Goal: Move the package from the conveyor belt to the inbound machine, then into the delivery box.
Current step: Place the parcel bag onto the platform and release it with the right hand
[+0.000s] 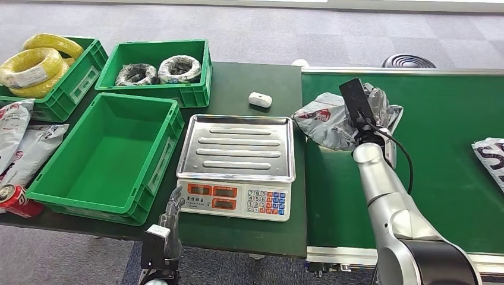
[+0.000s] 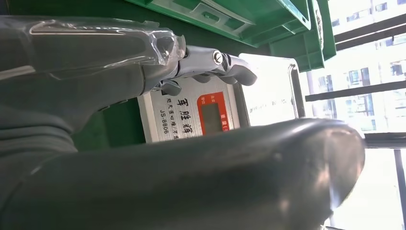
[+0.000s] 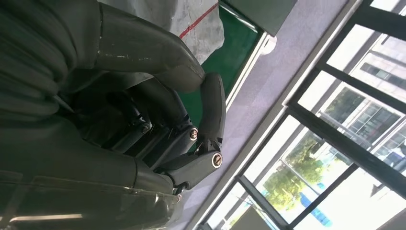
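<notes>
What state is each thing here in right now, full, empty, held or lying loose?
Grey crumpled plastic package: on the green conveyor belt, right hand on it.
Steel-tray weighing scale: bare.
Large green plastic crate: empty.
Left hand: holding nothing, low by the scale.

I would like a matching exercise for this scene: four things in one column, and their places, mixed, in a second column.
Things:
1. grey package
2. yellow cable coils
3. red can
4. small white object

Places:
A. in the far-left green crate
B. on the table behind the scale
C. on the conveyor belt, at the right hand
D. at the table's near-left edge

Pairs: 1-C, 2-A, 3-D, 4-B
</notes>
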Robot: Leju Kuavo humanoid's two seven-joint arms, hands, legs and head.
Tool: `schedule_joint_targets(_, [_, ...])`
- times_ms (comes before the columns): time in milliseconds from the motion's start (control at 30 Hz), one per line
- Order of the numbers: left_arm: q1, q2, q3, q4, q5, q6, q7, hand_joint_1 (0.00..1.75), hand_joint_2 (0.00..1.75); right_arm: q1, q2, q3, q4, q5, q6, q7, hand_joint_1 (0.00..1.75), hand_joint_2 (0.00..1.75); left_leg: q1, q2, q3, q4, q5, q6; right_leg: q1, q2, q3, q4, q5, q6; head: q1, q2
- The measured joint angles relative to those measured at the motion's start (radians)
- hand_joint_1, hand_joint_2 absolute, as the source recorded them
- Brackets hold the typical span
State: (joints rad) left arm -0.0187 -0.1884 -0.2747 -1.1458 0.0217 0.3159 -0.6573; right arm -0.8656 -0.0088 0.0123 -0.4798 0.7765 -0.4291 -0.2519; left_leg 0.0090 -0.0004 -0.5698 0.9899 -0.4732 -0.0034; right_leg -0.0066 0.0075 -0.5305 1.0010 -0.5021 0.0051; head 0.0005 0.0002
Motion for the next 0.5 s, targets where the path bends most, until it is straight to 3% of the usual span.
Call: schedule_joint_targets(500, [-0.017, 0.001, 0.0, 0.02, -0.001, -0.014, -0.006, 0.0, 0.0, 0.093, 0.132, 0.178, -0.077, 0.072, 0.056, -0.065, 1.51, 1.75, 0.0, 0.0, 0.0, 0.0, 0.0, 0.0, 0.0, 0.0, -0.001, 0.0, 0.0, 0.0, 0.0, 0.0])
